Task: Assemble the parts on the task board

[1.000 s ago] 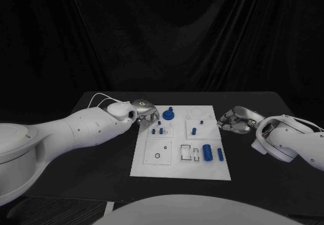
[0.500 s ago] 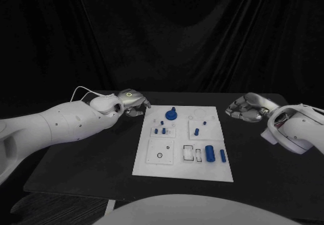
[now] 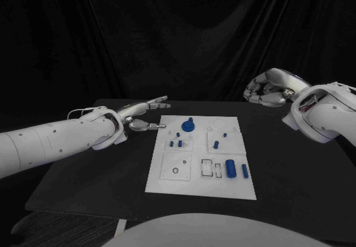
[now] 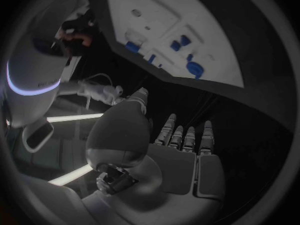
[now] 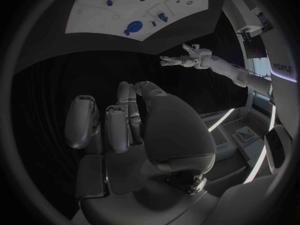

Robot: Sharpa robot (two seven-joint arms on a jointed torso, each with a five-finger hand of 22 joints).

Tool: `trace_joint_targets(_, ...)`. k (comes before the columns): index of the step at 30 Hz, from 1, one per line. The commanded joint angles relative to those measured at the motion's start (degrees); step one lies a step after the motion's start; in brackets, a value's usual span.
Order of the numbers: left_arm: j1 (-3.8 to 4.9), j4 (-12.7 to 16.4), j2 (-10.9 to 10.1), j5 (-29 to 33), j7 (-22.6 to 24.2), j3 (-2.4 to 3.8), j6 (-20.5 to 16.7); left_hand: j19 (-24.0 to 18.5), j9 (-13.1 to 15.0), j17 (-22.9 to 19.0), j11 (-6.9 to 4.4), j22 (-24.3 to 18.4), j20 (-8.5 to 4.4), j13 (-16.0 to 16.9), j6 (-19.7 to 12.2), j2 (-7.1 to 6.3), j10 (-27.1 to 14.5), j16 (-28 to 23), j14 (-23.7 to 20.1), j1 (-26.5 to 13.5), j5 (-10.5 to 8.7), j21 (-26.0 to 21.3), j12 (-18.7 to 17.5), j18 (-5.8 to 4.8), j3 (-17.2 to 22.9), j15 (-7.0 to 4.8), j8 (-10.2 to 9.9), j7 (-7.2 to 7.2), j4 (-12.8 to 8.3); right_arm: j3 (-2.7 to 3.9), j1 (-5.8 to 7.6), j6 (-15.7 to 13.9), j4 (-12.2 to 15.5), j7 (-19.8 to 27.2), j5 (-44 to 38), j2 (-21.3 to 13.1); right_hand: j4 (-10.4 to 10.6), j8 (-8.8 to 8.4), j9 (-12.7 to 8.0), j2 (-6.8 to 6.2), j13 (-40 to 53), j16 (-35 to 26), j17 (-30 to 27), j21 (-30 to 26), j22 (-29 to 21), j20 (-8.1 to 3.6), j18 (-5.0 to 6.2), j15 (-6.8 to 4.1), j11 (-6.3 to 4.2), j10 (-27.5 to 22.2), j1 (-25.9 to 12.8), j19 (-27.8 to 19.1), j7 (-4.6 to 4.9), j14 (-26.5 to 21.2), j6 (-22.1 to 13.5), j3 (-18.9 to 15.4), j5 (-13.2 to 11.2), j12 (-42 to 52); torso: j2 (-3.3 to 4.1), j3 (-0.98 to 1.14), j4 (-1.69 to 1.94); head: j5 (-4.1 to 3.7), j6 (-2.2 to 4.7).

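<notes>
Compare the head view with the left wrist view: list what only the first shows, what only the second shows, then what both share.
Only the head view: the right hand, fingers curled in on nothing, raised beyond the board's far right corner, and the whole black table.

Only the left wrist view: the left hand's palm from behind, fingers extended toward the board.

Both: the left hand, open and holding nothing, the white task board, and blue parts on it, including the large blue part at the board's far end.

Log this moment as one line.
left hand: empty, fingers apart, left of task board | right hand: empty, fingers curled, raised beyond board's far right corner | blue parts: on board, untouched
</notes>
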Motion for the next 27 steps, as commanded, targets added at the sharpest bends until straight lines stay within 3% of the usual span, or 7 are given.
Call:
trace_joint_targets(1, 0.07, 2.0, -0.9, 36.5, 11.2, 0.04, 16.4, -1.3, -1.0, -0.2, -0.36, -11.2, 0.27, -0.3, -3.9, 1.31, -0.8, -0.2, 0.0, 0.1, -3.24, -0.9, -0.4, 0.95, -4.6, 0.84, -0.4, -0.62, 0.1, 0.02, 0.35, 2.5, 0.1, -2.3, -11.8, 0.9, 1.1, -3.22, -2.0, -1.09, -6.6, 0.8, 1.1, 0.9, 8.6, 1.41, 0.56, 1.60, 2.25, -3.0, -1.3, 0.4, 1.54, 3.2, -3.2, 1.4, -4.1, -8.6, -0.11, -0.43, 0.40, 0.36, -0.01)
trace_joint_targets(3, -0.04, 3.6, -1.7, 44.7, 12.3, 0.03, 19.6, -1.5, -1.3, -0.2, -2.79, -20.6, 0.59, -0.3, -7.3, 0.04, -0.8, -0.2, 0.0, -0.9, -6.31, -1.6, -0.4, 0.87, -7.3, 0.25, -0.8, -3.06, 0.2, 0.02, 0.44, 4.1, -0.2, -2.4, -17.3, 1.9, 0.6, -6.30, -4.1, -2.41, -11.4, 1.2, 1.5, 1.0, 8.7, 2.12, 0.65, 2.01, 3.35, -5.5, -0.4, 0.6, 0.84, 3.2, -4.6, 2.8, -11.2, -14.3, -0.15, -0.52, 0.44, 0.49, -0.01)
trace_joint_targets(4, -0.12, 4.4, -2.1, 47.9, 12.7, 0.03, 20.8, -1.5, -1.4, -0.2, -3.16, -20.6, 0.25, -0.3, -7.8, -0.64, -0.8, -0.2, 0.0, -1.3, -6.82, -1.6, -0.4, 1.06, -7.6, 0.14, -0.8, -3.57, 0.3, 0.02, 0.46, 4.8, -0.5, -2.4, -19.4, 2.3, 0.6, -8.48, -6.0, -4.08, -14.7, 0.9, 1.1, 0.8, 8.7, 1.17, 0.86, 0.65, 2.51, -8.1, 0.7, 0.5, -0.72, 3.0, -4.7, 5.8, -25.2, -18.0, -0.16, -0.49, 0.44, 0.50, -0.01)
trace_joint_targets(11, -0.83, 7.9, -3.7, 56.6, 14.8, 0.01, 23.3, -1.5, -1.5, -0.2, -4.24, -20.6, -1.32, -0.3, -9.3, -3.64, -0.8, -0.2, 0.0, -1.3, -6.83, -1.6, -0.4, 1.91, -7.3, -1.29, -0.9, -5.08, 0.4, 0.01, -0.40, 9.9, -4.0, 0.2, -29.2, 5.7, 5.2, -13.58, -10.7, -8.55, -20.8, -0.9, -1.5, -2.6, 7.8, 0.67, 1.51, 0.26, 1.74, -13.9, 1.7, -0.8, -4.05, 1.9, -7.1, 4.7, -29.2, -22.0, -0.32, -1.33, 1.36, -0.89, -0.01)
trace_joint_targets(18, -1.60, 9.3, -4.4, 58.5, 15.4, 0.00, 24.7, -1.5, -1.5, -0.2, -2.89, -20.6, -1.19, -0.3, -9.2, -0.01, -0.8, -0.2, 0.0, 1.2, -3.97, -1.6, -0.4, 3.37, -6.4, -0.26, -0.9, -3.88, 0.2, 0.01, -2.45, 11.7, -7.0, 3.5, -31.4, 7.8, 11.3, -16.35, -14.9, -11.25, -25.1, -3.1, -4.7, -5.3, 7.1, -0.05, 1.89, -0.49, 0.85, -18.5, 4.7, -1.0, -7.69, 1.4, -13.9, -3.6, -32.2, -22.6, 0.06, -2.46, 2.52, -2.51, -0.01)
trace_joint_targets(22, -1.93, 9.5, -4.7, 58.8, 15.5, 0.00, 25.1, -1.5, -1.5, -0.2, -2.24, -20.6, -0.73, -0.3, -8.9, 1.61, -0.8, -0.2, 0.0, 2.4, -1.97, -1.6, -0.4, 4.18, -6.9, 0.33, -0.9, -3.25, 0.1, 0.01, -3.87, 11.8, -8.7, 4.8, -31.7, 8.9, 11.3, -16.38, -16.1, -11.45, -25.6, -3.2, -4.9, -5.4, 7.1, -0.09, 1.87, -0.50, 0.92, -18.7, 4.2, -0.7, -8.18, 1.6, -17.3, -4.3, -33.3, -22.3, 0.16, -3.01, 2.83, -2.51, -0.01)
trace_joint_targets(27, -2.25, 9.8, -5.0, 58.9, 15.8, -0.01, 25.6, -1.5, -1.4, -0.2, -1.61, -20.6, -0.18, -0.3, -8.8, 2.82, -0.8, -0.2, 0.0, 3.5, -0.54, -1.6, -0.4, 4.77, -7.7, 0.95, -0.9, -3.03, 0.1, 0.01, -5.57, 13.0, -10.7, 5.9, -31.9, 10.2, 10.9, -13.88, -15.4, -9.14, -25.8, -3.1, -4.7, -5.0, 7.3, -0.23, 1.75, -0.66, 0.79, -14.1, 6.2, 0.0, -6.61, 2.1, -9.9, -2.1, -29.7, -19.2, 0.25, -3.50, 3.22, -3.13, -0.01)
